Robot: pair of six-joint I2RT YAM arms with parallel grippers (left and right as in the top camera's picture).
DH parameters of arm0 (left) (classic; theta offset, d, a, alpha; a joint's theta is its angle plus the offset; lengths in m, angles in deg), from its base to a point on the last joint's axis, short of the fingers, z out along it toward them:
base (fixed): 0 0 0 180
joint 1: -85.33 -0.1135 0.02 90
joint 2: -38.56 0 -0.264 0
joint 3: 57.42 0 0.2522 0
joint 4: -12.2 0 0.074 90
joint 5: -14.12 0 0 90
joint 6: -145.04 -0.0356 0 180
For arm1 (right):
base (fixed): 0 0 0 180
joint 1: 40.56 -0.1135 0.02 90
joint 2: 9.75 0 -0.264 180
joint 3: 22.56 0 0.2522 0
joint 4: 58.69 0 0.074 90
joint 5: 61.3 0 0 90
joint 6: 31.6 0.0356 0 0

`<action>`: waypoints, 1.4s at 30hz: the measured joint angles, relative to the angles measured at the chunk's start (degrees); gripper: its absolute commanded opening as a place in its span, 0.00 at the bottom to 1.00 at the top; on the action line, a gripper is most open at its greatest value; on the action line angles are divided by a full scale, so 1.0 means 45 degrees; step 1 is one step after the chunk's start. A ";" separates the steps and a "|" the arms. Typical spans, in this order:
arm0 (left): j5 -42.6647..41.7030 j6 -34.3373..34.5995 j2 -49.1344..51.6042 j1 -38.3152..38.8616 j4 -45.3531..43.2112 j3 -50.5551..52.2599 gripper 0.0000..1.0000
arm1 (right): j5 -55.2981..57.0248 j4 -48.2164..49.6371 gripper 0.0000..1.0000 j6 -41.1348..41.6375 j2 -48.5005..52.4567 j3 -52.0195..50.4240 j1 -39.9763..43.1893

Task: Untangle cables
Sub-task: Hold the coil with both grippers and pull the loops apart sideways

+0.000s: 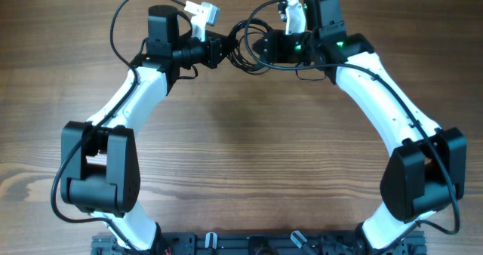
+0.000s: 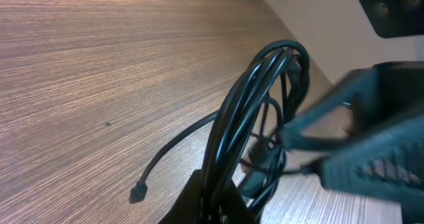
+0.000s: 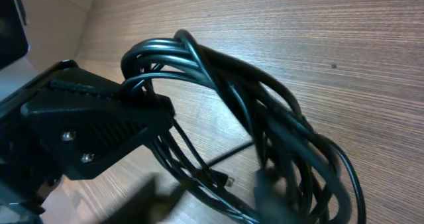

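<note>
A tangled bundle of black cables hangs between my two grippers at the back middle of the wooden table. My left gripper is shut on several loops of the bundle, which rise from between its fingers. One loose end with a small plug hangs above the table. My right gripper faces it from the right; its blurred fingers stand apart, with thin strands and a small plug between them and the thick coil against the right finger.
The table's back edge and a pale wall lie just behind the bundle. The wooden tabletop stretches toward the front, with both arms curving around it from the bases at the front edge.
</note>
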 measured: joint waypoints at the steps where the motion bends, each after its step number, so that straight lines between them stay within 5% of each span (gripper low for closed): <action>1: -0.0034 0.0015 0.0000 0.0000 0.0000 0.0000 0.04 | 0.0087 0.0000 1.00 0.0039 0.0000 0.0005 -0.0015; 24: -0.0223 0.0151 0.0005 -0.0228 -0.0117 0.0000 0.04 | 0.3764 -0.1559 0.99 0.2414 0.0000 0.0005 -0.0015; 26: -0.0223 0.0155 0.0005 -0.0423 -0.0136 0.0000 0.04 | 0.4163 -0.1671 0.86 0.2628 0.0000 0.0005 -0.0015; 27: -0.0219 0.0175 0.0005 -0.0529 -0.0136 0.0000 0.04 | 0.4289 -0.1666 0.70 0.2691 0.0000 0.0005 -0.0015; 28: -0.0223 0.0175 0.0005 -0.0559 -0.0136 0.0000 0.04 | 0.4420 -0.1666 0.42 0.2856 0.0000 0.0005 -0.0015; 29: -0.0223 0.0180 0.0005 -0.0690 -0.0136 0.0000 0.04 | 0.4464 -0.1656 0.29 0.2900 0.0000 0.0005 -0.0015; 30: -0.0219 0.0185 0.0005 -0.0748 -0.0141 0.0000 0.04 | 0.4517 -0.1647 0.28 0.2914 0.0000 0.0005 -0.0015; 31: -0.0219 0.0185 0.0005 -0.0792 -0.0141 0.0000 0.04 | 0.4571 -0.1617 0.45 0.2977 0.0000 0.0005 -0.0015; 32: -0.0219 0.0185 0.0005 -0.0826 -0.0141 0.0000 0.04 | 0.4629 -0.1603 0.73 0.3060 0.0000 0.0000 -0.0015; 42: -0.0238 0.0185 0.0005 -0.0835 -0.0146 0.0000 0.04 | 0.4755 -0.1370 0.55 0.3400 0.0000 0.0000 -0.0015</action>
